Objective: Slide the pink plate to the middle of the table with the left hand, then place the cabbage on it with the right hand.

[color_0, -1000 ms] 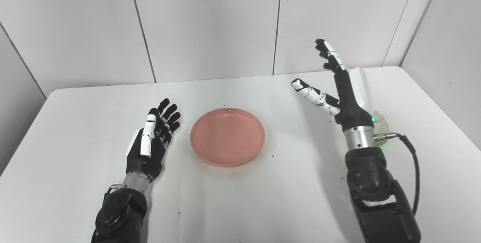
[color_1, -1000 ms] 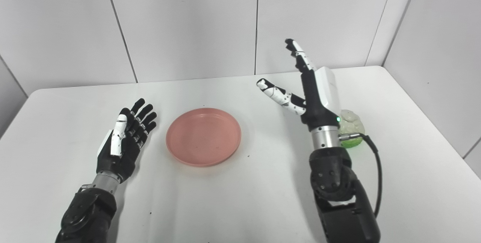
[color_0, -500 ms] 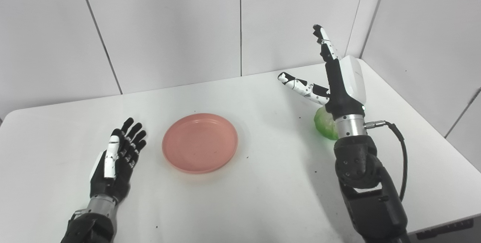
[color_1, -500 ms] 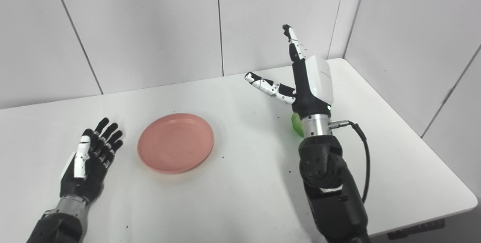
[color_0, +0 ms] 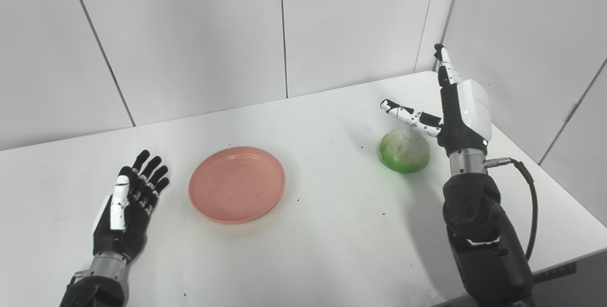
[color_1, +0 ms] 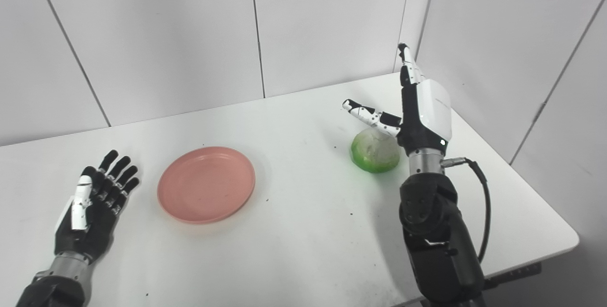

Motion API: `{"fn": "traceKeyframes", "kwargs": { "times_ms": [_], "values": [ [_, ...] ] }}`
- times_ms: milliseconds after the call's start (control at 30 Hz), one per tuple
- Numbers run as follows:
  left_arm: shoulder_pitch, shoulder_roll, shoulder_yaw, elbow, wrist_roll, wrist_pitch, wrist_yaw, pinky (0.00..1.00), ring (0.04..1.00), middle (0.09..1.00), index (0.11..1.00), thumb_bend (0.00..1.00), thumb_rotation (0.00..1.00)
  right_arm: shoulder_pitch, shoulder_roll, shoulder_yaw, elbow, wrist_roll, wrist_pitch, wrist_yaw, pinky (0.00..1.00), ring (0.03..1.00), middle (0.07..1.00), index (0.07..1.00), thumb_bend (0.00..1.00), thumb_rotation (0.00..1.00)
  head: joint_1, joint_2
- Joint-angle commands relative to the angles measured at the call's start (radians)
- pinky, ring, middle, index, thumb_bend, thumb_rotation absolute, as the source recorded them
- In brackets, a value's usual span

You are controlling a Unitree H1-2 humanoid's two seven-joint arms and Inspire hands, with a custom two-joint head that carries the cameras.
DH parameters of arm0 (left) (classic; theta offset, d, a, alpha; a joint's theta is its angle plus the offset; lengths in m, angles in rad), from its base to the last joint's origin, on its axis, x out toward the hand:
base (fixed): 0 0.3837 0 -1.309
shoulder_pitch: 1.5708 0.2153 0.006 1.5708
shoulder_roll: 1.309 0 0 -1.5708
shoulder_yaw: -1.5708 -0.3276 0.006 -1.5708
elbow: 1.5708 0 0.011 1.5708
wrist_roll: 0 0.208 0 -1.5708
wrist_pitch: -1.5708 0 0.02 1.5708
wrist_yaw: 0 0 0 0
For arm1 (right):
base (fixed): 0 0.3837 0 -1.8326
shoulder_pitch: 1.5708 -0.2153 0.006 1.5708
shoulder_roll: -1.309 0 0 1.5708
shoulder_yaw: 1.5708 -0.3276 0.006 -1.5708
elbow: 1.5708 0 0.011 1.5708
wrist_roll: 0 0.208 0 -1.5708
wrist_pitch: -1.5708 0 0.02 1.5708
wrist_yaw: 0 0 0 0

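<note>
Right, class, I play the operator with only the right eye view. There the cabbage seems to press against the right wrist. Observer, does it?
Observer: No. The left eye view shows a strip of bare table between the cabbage and the wrist below the right hand.
Operator: So what does the cabbage's edge on that side look like?
Observer: In the left eye view that edge shows whole: rounded, green low down, pale on top.
</note>
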Motion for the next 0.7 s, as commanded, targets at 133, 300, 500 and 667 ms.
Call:
{"fn": "traceKeyframes", "kwargs": {
  "times_ms": [133,300,500,667],
  "values": [
    [-0.044,0.02,0.006,0.032,-0.01,-0.042,-0.026,0.95,0.933,0.945,0.941,0.49,1.0,-0.018,-0.033,-0.004,0.037,0.015,0.016,-0.003,0.82,0.921,0.96,0.989,0.99,0.59,-0.021,0.005],
    [-0.045,0.015,0.007,0.036,-0.009,-0.021,-0.019,0.95,0.929,0.939,0.929,0.5,1.0,-0.01,-0.04,-0.002,0.075,0.034,0.006,-0.013,0.81,0.92,0.961,0.987,0.99,0.57,-0.026,0.01],
    [-0.055,0.013,0.005,0.063,-0.006,-0.023,-0.022,0.95,0.931,0.94,0.933,0.5,1.0,-0.002,-0.059,-0.003,0.136,0.055,-0.012,-0.023,0.79,0.91,0.958,0.983,1.0,0.58,-0.034,0.015],
    [-0.076,0.014,0.01,0.109,-0.007,-0.025,-0.021,0.95,0.929,0.94,0.938,0.49,1.0,0.001,-0.078,0.005,0.177,0.077,-0.025,-0.018,0.8,0.904,0.947,0.978,1.0,0.61,-0.048,0.023]
  ]
}}
